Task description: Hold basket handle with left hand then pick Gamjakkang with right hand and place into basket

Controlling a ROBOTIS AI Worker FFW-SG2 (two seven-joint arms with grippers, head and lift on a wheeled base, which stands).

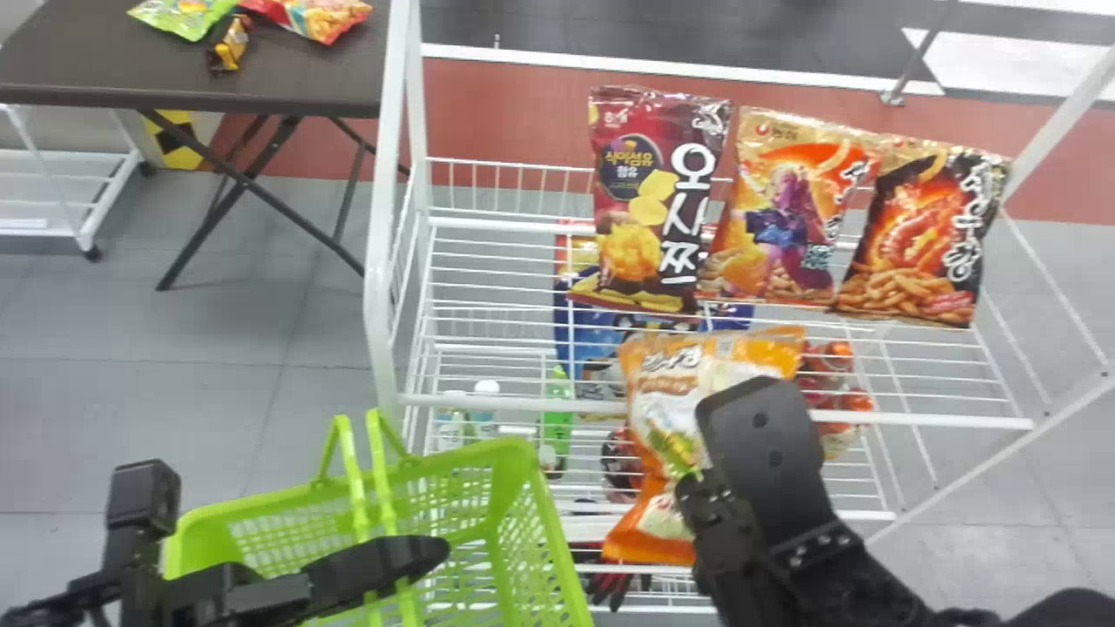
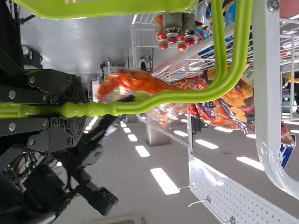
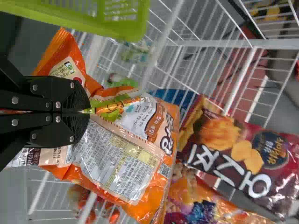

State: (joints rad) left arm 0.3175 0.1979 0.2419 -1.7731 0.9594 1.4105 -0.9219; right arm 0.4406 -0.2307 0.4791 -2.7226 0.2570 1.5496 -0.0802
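In the head view, my left gripper (image 1: 383,564) is over the green basket (image 1: 518,453) at lower left, shut on its upright handle (image 1: 356,488). The left wrist view shows the handle (image 2: 159,98) between the fingers of the gripper (image 2: 77,109). My right gripper (image 1: 710,466) is at the shelf's front, right of the basket, gripping the orange Gamjakkang bag (image 1: 664,401). From the right wrist, the gripper (image 3: 84,111) is shut on the bag's (image 3: 121,172) crumpled middle. Its fingers hide part of the bag in the head view.
A white wire rack (image 1: 714,409) stands ahead, its front edge behind the held bag. On its upper shelf lie a dark red bag (image 1: 645,200) and two other snack bags (image 1: 788,209). A dark table (image 1: 296,78) is at the far left.
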